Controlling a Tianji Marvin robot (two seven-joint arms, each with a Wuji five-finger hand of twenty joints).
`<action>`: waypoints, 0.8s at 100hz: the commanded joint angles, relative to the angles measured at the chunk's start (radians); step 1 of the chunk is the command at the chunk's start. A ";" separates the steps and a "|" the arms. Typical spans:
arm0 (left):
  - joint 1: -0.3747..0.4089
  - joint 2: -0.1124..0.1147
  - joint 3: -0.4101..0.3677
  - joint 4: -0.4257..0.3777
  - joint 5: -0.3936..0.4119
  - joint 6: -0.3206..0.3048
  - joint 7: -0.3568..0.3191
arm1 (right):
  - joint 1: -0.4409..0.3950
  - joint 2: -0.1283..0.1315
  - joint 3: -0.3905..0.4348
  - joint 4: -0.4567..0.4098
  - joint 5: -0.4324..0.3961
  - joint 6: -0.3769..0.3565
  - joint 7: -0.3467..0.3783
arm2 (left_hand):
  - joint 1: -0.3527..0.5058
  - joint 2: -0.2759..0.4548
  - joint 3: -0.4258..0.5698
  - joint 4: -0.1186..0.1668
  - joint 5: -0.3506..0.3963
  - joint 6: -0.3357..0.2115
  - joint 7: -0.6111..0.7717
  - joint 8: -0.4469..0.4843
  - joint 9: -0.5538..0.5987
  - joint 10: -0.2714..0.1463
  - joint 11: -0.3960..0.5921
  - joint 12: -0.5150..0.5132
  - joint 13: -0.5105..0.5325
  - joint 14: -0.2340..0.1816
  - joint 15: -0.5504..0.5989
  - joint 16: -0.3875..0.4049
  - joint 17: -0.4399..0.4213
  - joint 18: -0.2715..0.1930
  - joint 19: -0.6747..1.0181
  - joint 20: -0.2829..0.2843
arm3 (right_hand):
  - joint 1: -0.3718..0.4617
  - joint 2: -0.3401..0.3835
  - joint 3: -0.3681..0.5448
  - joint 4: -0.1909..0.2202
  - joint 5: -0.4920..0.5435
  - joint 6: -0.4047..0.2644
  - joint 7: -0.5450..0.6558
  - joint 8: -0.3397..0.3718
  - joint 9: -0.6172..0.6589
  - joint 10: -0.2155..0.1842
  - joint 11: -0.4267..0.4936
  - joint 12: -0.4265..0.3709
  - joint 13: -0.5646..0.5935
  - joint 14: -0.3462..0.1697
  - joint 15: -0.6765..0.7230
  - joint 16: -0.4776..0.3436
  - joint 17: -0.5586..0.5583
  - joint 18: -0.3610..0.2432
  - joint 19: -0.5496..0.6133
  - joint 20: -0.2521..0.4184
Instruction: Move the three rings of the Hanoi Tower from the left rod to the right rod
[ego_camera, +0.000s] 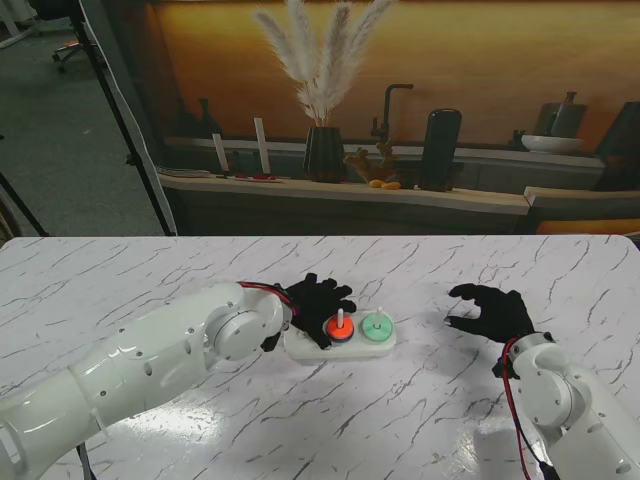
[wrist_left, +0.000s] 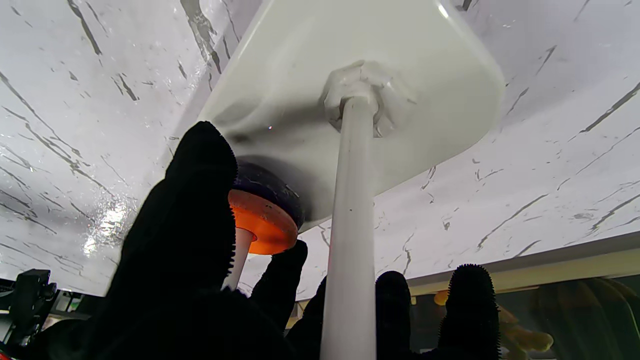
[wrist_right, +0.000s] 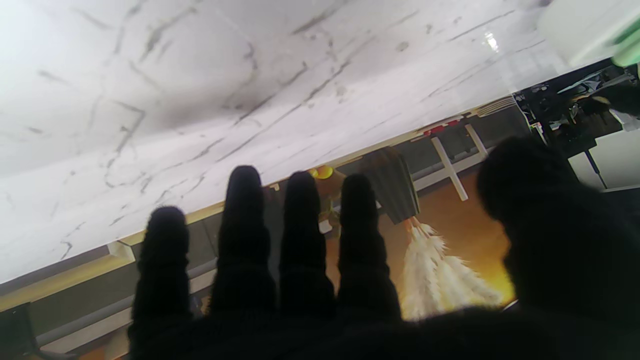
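The white Hanoi base (ego_camera: 340, 345) lies at the table's middle. Its left rod (wrist_left: 350, 225) is bare and rises between the fingers of my left hand (ego_camera: 315, 298). An orange ring (ego_camera: 338, 328) sits on a dark ring (wrist_left: 272, 187) on the middle rod. My left thumb (wrist_left: 195, 210) and a fingertip (wrist_left: 287, 262) are open around the orange ring (wrist_left: 265, 222). A green ring (ego_camera: 377, 326) rests on the right rod. My right hand (ego_camera: 492, 310) hovers to the right of the base, fingers spread, holding nothing.
The marble table (ego_camera: 420, 420) stretches all round the base. Beyond its far edge runs a low shelf with a dark vase of pampas grass (ego_camera: 323, 150) and bottles. A corner of the base (wrist_right: 575, 25) shows in the right wrist view.
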 joint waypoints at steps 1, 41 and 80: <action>0.002 -0.009 0.005 0.010 0.001 -0.026 -0.006 | -0.007 -0.008 -0.003 0.000 0.002 -0.001 -0.002 | 0.026 -0.035 0.028 0.023 -0.001 -0.023 0.009 0.022 0.010 0.001 0.007 0.019 0.035 0.010 0.007 0.017 -0.001 0.032 0.041 -0.013 | -0.002 -0.012 0.011 0.035 0.019 0.005 0.001 0.016 0.018 0.001 0.016 0.006 0.011 -0.024 0.024 0.009 -0.014 0.102 0.024 0.008; 0.027 -0.023 -0.015 0.034 0.024 -0.030 0.067 | -0.006 -0.007 -0.006 0.001 0.002 -0.001 0.001 | 0.136 0.087 -0.046 0.019 0.062 -0.092 0.079 0.080 0.071 -0.011 0.032 0.034 0.093 0.012 0.040 0.041 0.010 0.030 0.152 -0.030 | -0.002 -0.012 0.011 0.035 0.020 0.007 0.001 0.016 0.019 0.001 0.016 0.006 0.010 -0.024 0.023 0.008 -0.015 0.102 0.024 0.008; 0.041 -0.028 -0.041 0.041 -0.009 -0.033 0.074 | -0.006 -0.006 -0.009 0.002 0.004 0.001 0.007 | 0.184 0.188 -0.141 0.007 0.100 -0.150 0.118 0.085 0.090 -0.025 0.038 0.033 0.100 0.010 0.043 0.042 0.009 0.039 0.165 -0.048 | -0.003 -0.009 0.011 0.036 0.019 0.007 0.000 0.015 0.017 0.003 0.015 0.005 0.007 -0.023 0.022 0.008 -0.015 0.102 0.024 0.008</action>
